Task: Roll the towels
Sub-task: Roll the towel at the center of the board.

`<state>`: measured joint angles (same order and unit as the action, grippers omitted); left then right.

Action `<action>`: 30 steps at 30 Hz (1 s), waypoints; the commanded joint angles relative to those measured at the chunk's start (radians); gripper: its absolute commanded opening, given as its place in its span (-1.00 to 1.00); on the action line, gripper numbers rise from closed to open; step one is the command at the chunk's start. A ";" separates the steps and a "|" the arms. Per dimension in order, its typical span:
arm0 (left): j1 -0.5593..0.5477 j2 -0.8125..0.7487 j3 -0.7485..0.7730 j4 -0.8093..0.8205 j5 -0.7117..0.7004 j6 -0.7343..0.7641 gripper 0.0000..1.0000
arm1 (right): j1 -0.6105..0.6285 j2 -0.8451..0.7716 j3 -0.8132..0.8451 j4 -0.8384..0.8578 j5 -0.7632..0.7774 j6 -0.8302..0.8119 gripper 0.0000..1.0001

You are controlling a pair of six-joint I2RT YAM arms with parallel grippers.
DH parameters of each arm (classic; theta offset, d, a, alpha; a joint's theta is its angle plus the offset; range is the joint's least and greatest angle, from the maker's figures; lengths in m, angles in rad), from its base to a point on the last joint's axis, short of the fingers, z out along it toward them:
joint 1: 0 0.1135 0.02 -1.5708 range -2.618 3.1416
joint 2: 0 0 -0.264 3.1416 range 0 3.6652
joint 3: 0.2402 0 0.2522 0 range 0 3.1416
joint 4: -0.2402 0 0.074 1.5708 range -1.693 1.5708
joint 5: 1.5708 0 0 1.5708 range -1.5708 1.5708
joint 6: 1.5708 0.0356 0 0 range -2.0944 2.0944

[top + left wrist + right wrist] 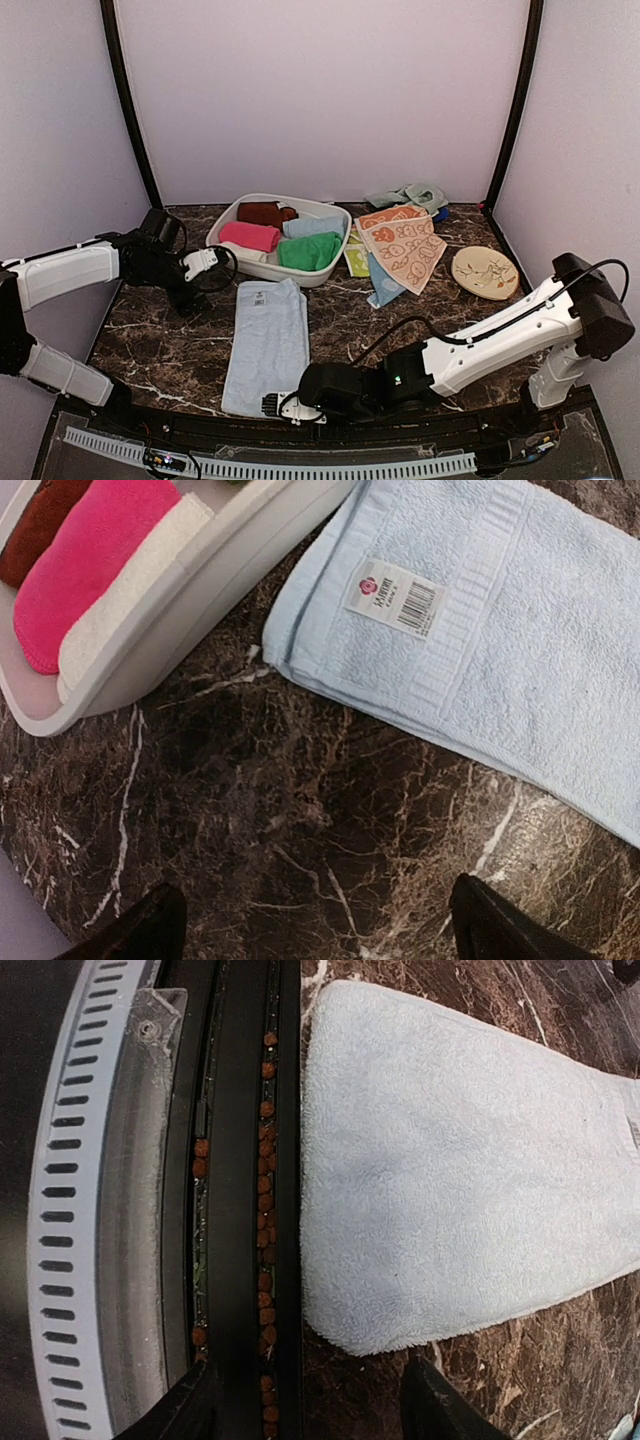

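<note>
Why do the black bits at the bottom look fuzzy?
Left wrist view: the fingertips sit too close, so blurry; the pale blue towel is sharp. Right wrist view: same blurry fingertips, crisp towel fluff. Top view: even light, no glare.

The pale blue towel [450, 1180] is lying flat on the dark marbled surface [560, 1360] just ahead of the right claw [315, 1410], whose fingers are standing apart, gripping nothing. A black rail [235, 1160] is running beside the towel's end, ahead of one finger.

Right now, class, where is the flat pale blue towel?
Top view: the towel lies on the table left of centre, between the white basin and the right gripper.
</note>
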<state>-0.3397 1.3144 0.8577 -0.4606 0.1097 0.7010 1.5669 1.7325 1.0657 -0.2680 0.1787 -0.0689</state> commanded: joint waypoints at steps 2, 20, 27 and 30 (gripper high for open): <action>0.014 -0.064 -0.040 -0.083 0.052 -0.023 0.89 | 0.020 0.086 0.028 0.102 0.049 -0.174 0.12; 0.033 -0.121 -0.130 -0.124 0.068 0.008 0.88 | -0.032 0.191 0.111 0.148 0.009 -0.141 -0.88; 0.032 -0.213 -0.194 -0.160 0.124 0.094 0.87 | -0.173 0.171 0.168 0.098 -0.294 0.032 -1.00; 0.032 -0.241 -0.207 -0.192 0.162 0.125 0.86 | -0.241 0.181 0.176 0.105 -0.468 0.121 -1.00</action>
<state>-0.3115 1.1156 0.6750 -0.5804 0.2005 0.7589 1.4044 1.9148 1.2137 -0.1661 -0.0341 -0.0898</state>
